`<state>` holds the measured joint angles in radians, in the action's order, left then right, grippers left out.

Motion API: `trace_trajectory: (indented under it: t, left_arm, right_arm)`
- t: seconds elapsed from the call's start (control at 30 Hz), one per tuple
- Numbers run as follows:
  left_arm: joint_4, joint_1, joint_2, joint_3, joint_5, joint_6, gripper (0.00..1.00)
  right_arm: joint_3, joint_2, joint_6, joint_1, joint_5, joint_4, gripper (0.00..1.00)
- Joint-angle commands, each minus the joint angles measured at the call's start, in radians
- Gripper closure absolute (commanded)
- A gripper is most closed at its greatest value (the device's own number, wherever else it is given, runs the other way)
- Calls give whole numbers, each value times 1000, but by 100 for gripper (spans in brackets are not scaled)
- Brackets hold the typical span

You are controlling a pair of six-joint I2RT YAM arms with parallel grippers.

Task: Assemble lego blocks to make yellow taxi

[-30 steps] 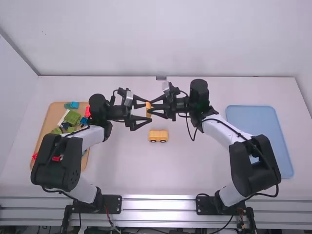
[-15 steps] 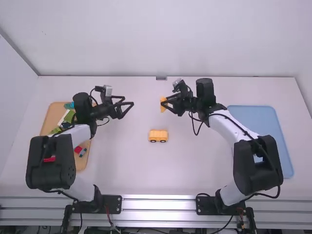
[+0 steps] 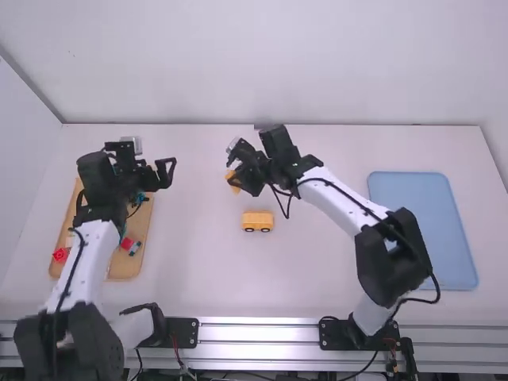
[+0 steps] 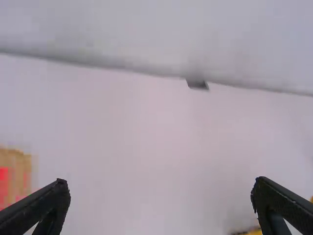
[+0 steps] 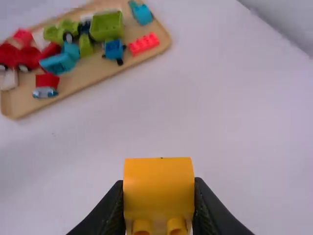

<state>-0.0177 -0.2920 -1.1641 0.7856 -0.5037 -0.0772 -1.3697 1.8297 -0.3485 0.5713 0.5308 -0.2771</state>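
Holding a yellow block [image 5: 159, 188] between its two fingers, the right pincer [image 3: 232, 178] is over the tabletop [image 3: 317, 274], a little farther from the arm bases than the yellow car base [image 3: 258, 221]. It is closed onto the sides of this block, and two round studs are seen on the block in the right wrist view. The car base stands alone on the tabletop between the two arms, with dark wheels at its lower side. The left pincer [image 3: 171, 173] is empty, its fingers standing wide apart, and it is located near the inner edge of the wooden tray [image 3: 123, 268]. In this tray are lying other toy blocks: a green block [image 5: 106, 26], a red brick [image 5: 144, 43], a blue block [image 5: 142, 13], a red car [image 5: 27, 58] and several more. At the right side, the blue tray [image 3: 425, 230] is lying flat, partly behind the right arm.
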Motion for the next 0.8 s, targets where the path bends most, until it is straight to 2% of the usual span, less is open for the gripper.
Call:
trace_trajectory:
  t: [0.0, 0.13, 0.27, 0.33, 0.4, 0.57, 0.77]
  left_arm:
    - [25, -11, 121, -56, 156, 23, 1]
    - [52, -14, 262, -123, 253, 17, 1]
    - [47, -16, 372, -195, 338, -25, 1]
    - [35, -15, 413, -224, 340, -30, 1]
    - [20, -9, 457, -251, 337, -30, 1]
    - [11, -17, 526, -286, 336, -30, 1]
    - [14, -10, 536, -287, 336, -30, 1]
  right_arm:
    - [-111, 96, -96, 47, -40, -90, 96]
    - [-252, 202, -165, 126, -191, -252, 96]
    - [-333, 283, -272, 196, -226, -385, 96]
    - [-348, 314, -298, 224, -271, -412, 98]
    - [-362, 355, -263, 248, -402, -406, 98]
    - [-384, 418, -301, 290, -426, -425, 96]
    - [-385, 460, -303, 314, -499, -412, 96]
